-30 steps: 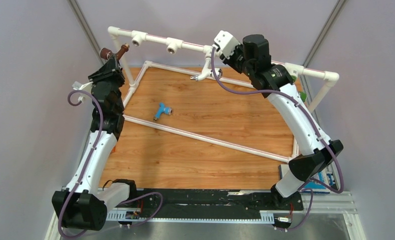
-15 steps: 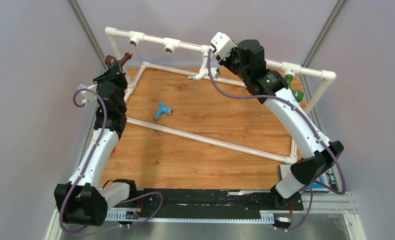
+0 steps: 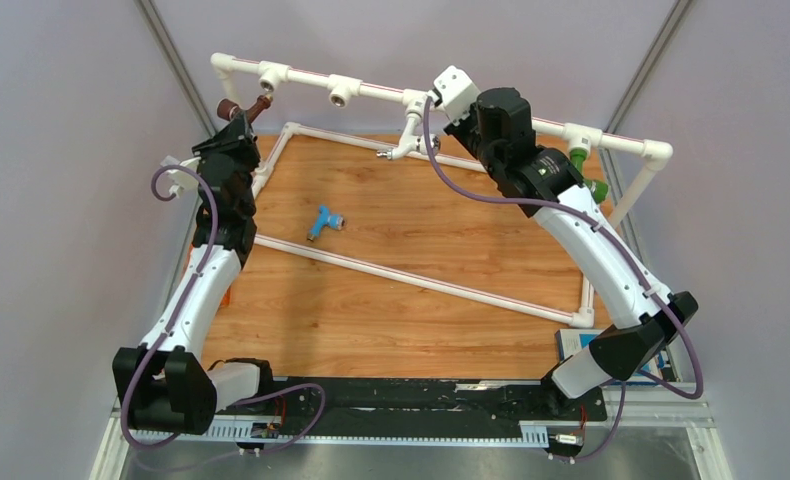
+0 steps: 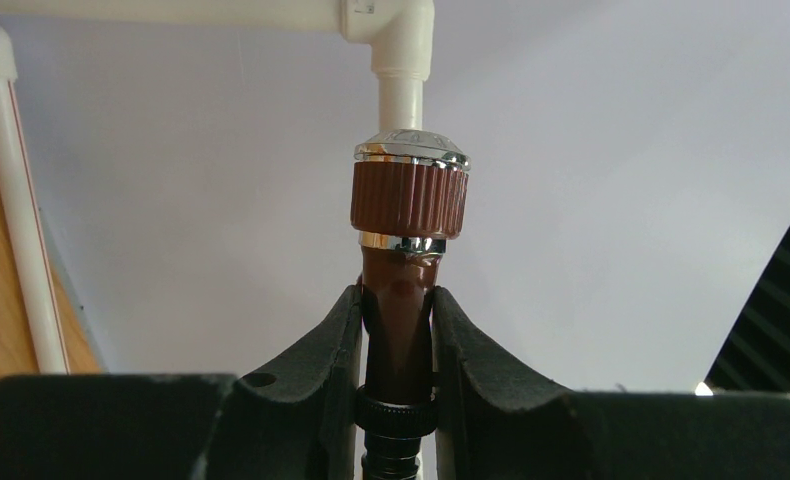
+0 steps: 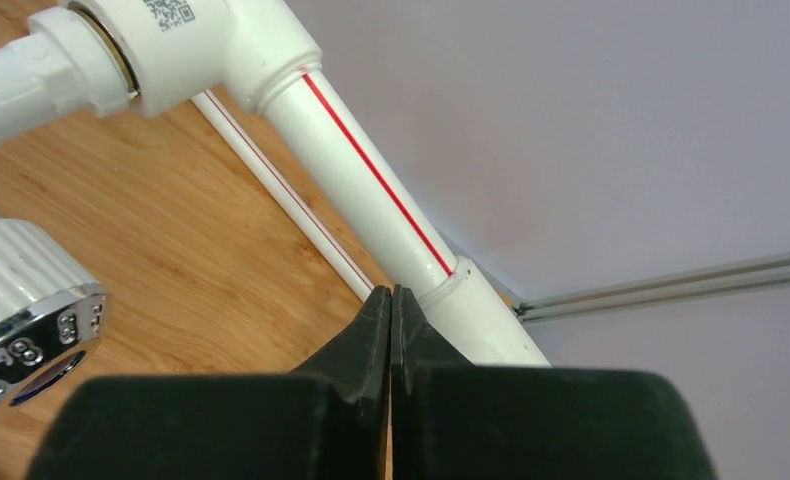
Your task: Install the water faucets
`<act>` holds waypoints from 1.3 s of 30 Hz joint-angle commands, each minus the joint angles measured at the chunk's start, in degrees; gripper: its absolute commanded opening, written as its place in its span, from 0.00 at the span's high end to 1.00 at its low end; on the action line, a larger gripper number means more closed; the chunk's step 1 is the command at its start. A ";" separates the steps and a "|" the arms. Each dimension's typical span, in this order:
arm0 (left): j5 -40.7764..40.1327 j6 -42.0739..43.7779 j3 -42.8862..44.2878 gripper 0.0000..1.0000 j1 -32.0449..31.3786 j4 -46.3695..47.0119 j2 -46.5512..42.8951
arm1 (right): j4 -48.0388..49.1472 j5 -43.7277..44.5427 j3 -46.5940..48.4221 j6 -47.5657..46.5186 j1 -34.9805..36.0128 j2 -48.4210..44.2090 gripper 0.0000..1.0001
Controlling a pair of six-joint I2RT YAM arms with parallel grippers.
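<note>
My left gripper (image 3: pixel 235 128) is shut on the dark brown faucet (image 3: pixel 245 108) and holds it just below the leftmost tee socket (image 3: pixel 269 76) of the white pipe frame (image 3: pixel 306 77). In the left wrist view the fingers (image 4: pixel 343 345) clamp the brown body (image 4: pixel 399 310) under its ribbed handle (image 4: pixel 409 197). The light blue faucet (image 3: pixel 322 221) lies on the wooden board. The white faucet (image 3: pixel 403 147) hangs from a tee; its chrome-capped handle (image 5: pixel 21 300) shows in the right wrist view. The green faucet (image 3: pixel 583 172) sits at the right pipe. My right gripper (image 5: pixel 391 296) is shut and empty beside the pipe (image 5: pixel 371 170).
The frame's lower pipes (image 3: pixel 411 277) cross the wooden board (image 3: pixel 391 320) diagonally. A second open tee socket (image 3: pixel 344 93) sits right of the first. Grey walls stand close behind the frame. A blue box (image 3: pixel 581 345) lies by the right arm's base.
My left gripper has carried the brown faucet right and down toward the leftmost tee socket. My right arm has turned slightly near the white faucet.
</note>
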 commanded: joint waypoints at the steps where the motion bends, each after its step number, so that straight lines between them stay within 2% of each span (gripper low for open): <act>1: 0.00 0.26 2.98 1.00 0.21 5.35 -0.73 | -0.88 1.78 -0.67 1.97 0.37 -1.96 1.00; 6: -0.88 0.69 3.95 1.00 0.21 5.53 0.59 | -0.70 -2.87 -1.81 1.18 0.37 -2.31 1.00; 8: -1.58 0.87 3.86 1.00 0.21 5.97 0.76 | -0.53 -4.29 -1.81 1.00 0.28 -2.58 0.94; 9: -2.11 1.13 3.86 1.00 0.21 6.06 0.94 | -0.35 -4.55 -1.73 1.00 0.28 -2.49 0.86; 10: -2.37 1.22 3.95 1.00 0.12 6.15 1.03 | -0.35 -4.99 -1.73 1.00 0.28 -2.66 0.73; 11: -2.55 1.22 4.04 1.00 0.21 6.32 1.29 | -0.26 -5.60 -1.90 0.66 0.28 -2.84 0.68; 13: -2.81 1.05 3.95 1.00 0.12 7.02 1.64 | -0.26 -6.83 -2.43 0.48 0.28 -3.28 0.52; 18: -3.17 1.74 5.18 1.00 0.21 7.21 3.31 | 0.44 -8.86 -1.91 -0.05 -0.16 -5.74 0.28; 22: -2.47 1.49 5.97 1.00 0.12 7.29 4.19 | 0.61 -11.32 -0.94 -0.84 -4.01 -7.93 0.13; 24: -2.64 1.66 5.97 1.00 0.21 7.29 4.37 | 0.00 -12.72 -1.20 -1.98 -6.91 -8.81 0.10; 28: -2.64 2.19 6.67 1.00 0.21 7.29 4.81 | -4.38 -20.09 -2.25 -6.28 -11.93 -10.05 0.09; 32: -2.20 2.10 7.37 1.00 0.12 7.38 5.60 | -8.78 -23.36 -2.87 -10.41 -15.53 -10.22 0.09; 39: -1.24 2.01 7.55 1.00 0.12 7.29 6.21 | -9.76 -21.61 -3.57 -15.16 -19.40 -9.87 0.11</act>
